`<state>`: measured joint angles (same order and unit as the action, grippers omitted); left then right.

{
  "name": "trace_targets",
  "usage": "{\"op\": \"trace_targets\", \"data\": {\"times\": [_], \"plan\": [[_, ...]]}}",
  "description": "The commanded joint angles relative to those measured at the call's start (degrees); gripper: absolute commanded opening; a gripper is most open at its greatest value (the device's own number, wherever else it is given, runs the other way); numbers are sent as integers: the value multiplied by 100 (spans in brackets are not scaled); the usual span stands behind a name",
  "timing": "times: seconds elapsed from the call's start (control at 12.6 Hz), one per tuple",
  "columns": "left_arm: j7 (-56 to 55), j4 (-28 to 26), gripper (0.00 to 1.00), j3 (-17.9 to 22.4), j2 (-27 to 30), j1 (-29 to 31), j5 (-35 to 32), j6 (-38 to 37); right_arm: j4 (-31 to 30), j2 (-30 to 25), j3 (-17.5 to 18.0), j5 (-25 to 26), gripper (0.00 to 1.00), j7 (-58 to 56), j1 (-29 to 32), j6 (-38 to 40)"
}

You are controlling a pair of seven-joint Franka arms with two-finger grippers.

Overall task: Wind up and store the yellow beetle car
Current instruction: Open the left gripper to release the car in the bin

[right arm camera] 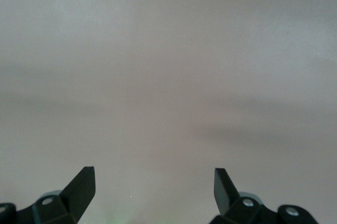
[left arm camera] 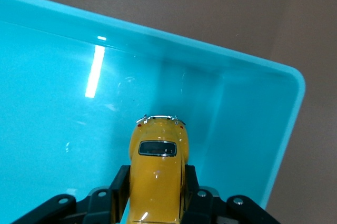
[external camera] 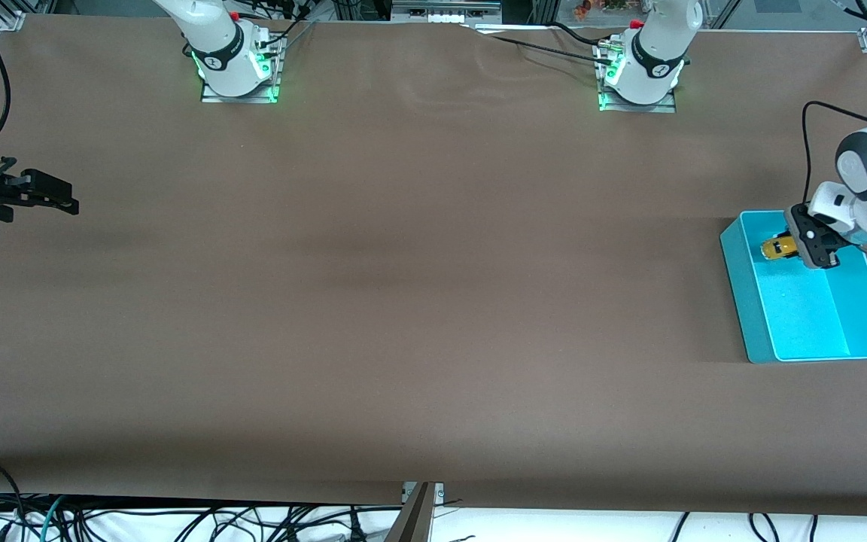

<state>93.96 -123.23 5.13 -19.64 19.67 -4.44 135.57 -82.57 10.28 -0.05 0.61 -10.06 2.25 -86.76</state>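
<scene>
From the front, the left gripper (external camera: pixel 801 242) hangs over the turquoise bin (external camera: pixel 810 320) at the left arm's end of the table (external camera: pixel 403 301), its fingers clamped on the yellow beetle car (external camera: pixel 778 248). The car sticks out from between the fingers over the bin's end farther from the camera, so I'd judge this is the storing step, with only the release left. The right gripper (external camera: pixel 46 196) waits over bare table at the right arm's end, well apart from the bin.

The left wrist view shows why the grip looks secure: one finger (left arm camera: pixel 120 184) presses each flank of the car (left arm camera: pixel 158 174), roof up, with its free end pointing out from the fingertips toward the bin's wall (left arm camera: pixel 210 58). Below the fingers lies only bare bin floor; the corner wall is near, the one thing that could catch the car.

The right wrist view shows that gripper's fingers (right arm camera: pixel 84 182) spread wide, holding nothing, only tabletop (right arm camera: pixel 168 77) between and past them.
</scene>
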Motion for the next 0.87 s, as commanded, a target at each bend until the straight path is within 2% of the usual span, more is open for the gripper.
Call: {"op": "trace_targets", "data": {"times": [0.0,0.08,0.16,0.24,0.55,0.79], "plan": [[131,107,0,23,-303,-34,276,57,-23,-26,31,35,100,57,47,-25],[131,107,8,23,-364,-34,303,66,-23,-26,23,35,100,57,39,-25],[96,98,71,23,-391,-42,312,66,-23,-26,23,35,100,57,39,-25],[87,98,100,23,-391,-34,339,58,-23,-26,31,35,100,57,39,-25],[-315,19,100,41,-128,-34,357,49,-23,-26,23,44,100,83,47,-25],[-1273,-122,100,32,695,-25,400,-292,-23,-26,-39,26,100,83,39,-77]]}}
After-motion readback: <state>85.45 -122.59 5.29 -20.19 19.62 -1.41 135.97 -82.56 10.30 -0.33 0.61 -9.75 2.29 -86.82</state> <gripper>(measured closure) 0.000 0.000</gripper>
